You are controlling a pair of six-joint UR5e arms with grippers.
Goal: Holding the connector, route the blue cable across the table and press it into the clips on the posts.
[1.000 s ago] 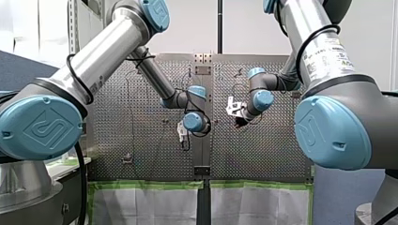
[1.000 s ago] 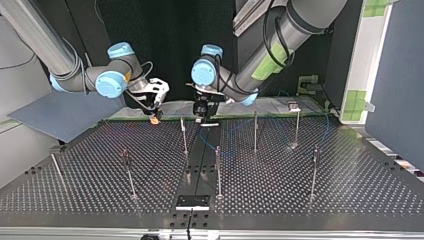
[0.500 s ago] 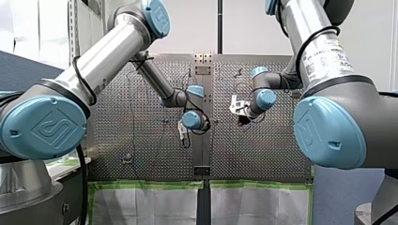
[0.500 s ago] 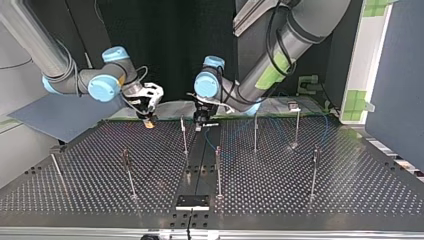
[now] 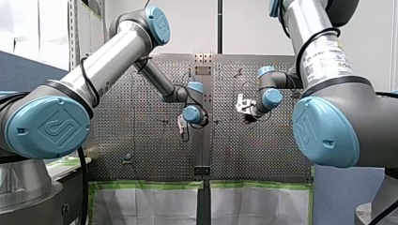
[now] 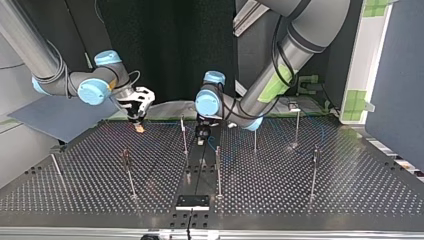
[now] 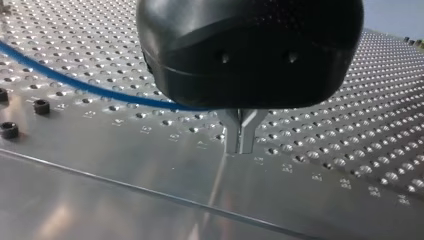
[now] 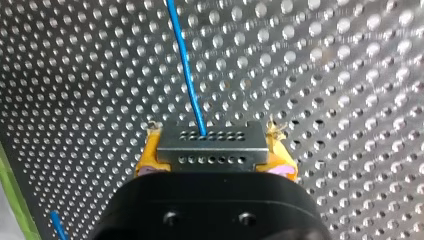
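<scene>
- Blue cable comes out of the connector and runs off ahead over the table full of holes
- My right gripper pinches the connector between its yellow pads, one pad on each side
- My left gripper has its metal fingers pressed together, just above the table. The cable passes behind it, and I cannot tell if it is caught between them
- In the top view, my right gripper has slid toward the view's left since a second ago. It has also dropped closer to the table, taking the connector with it
- My left gripper has come down too, and nearer to that camera. It now sits low by the two middle posts
- The two grippers are farther apart than before, so I think the cable is being drawn out longer across the table
- That makes me think the laying-out step is going on, and the pressing in comes later
- Thin bits of blue show near the posts at the top view's right, but they are too small to tell if they sit in the clips
</scene>
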